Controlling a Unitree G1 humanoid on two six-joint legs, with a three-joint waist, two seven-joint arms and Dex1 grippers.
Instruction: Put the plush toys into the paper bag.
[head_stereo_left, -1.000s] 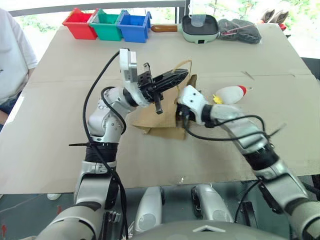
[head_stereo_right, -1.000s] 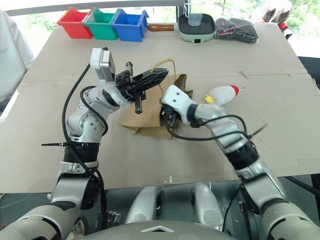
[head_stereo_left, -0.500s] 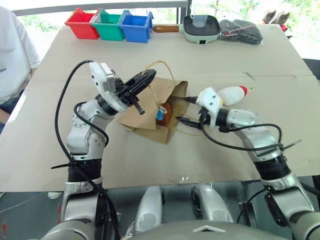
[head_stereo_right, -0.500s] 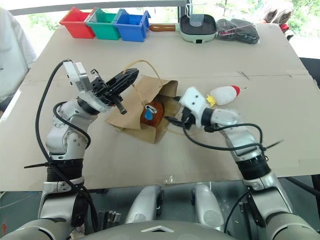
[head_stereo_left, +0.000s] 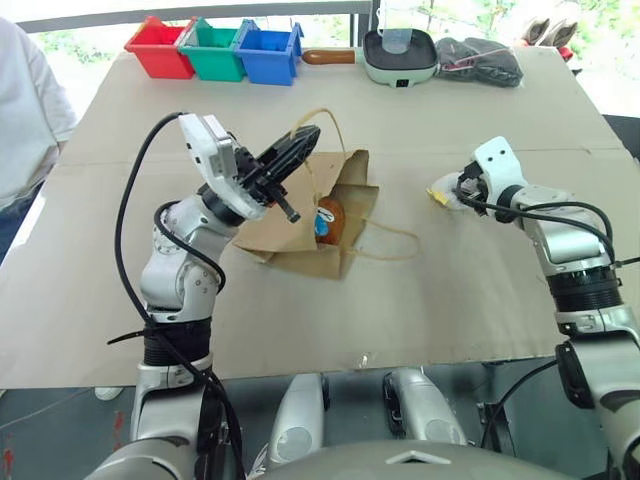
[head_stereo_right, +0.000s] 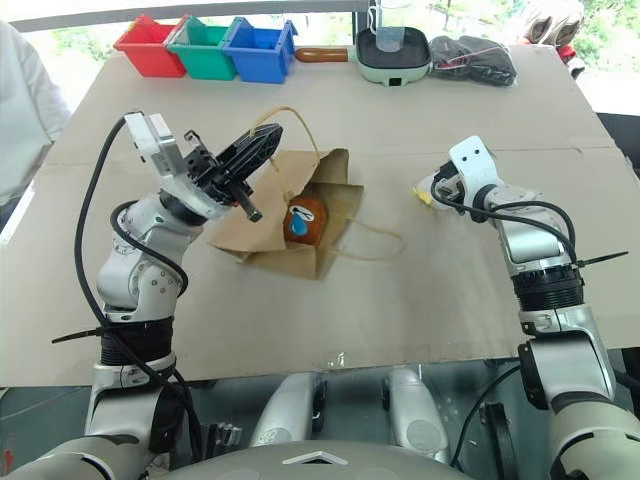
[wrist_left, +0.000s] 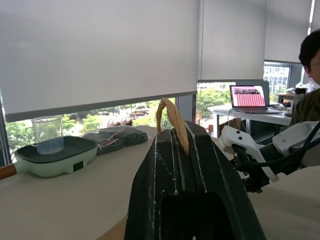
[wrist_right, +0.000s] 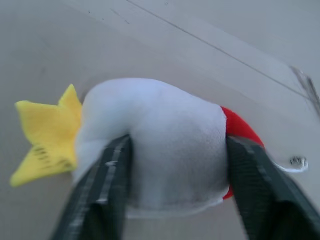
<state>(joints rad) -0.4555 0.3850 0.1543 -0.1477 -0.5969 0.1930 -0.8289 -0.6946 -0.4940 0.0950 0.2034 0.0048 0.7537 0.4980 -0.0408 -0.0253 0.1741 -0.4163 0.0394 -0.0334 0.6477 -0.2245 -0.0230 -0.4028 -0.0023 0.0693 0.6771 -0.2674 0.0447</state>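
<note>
The left arm is bent up at the elbow, its left gripper tilted upward over the paper bag, fingers pinched tight on one tan loop handle so the bag's mouth stands lifted. The right arm reaches out and across the table, wrist angled down, with the right gripper at the white plush toy lying on the cardboard-covered table well to the right of the bag. In the right wrist view its two fingers sit either side of the toy's white body, touching it; the toy lies on its side, yellow feet one way, red top the other.

The orange-brown plush toy with the blue-white face patch sits inside the bag's open mouth. The bag's second handle lies loose on the table toward the right arm.

Along the far edge stand red, green and blue bins, a pale green electric pan holding a clear cup, and a black plastic bag. A person in a white shirt stands at the left edge.
</note>
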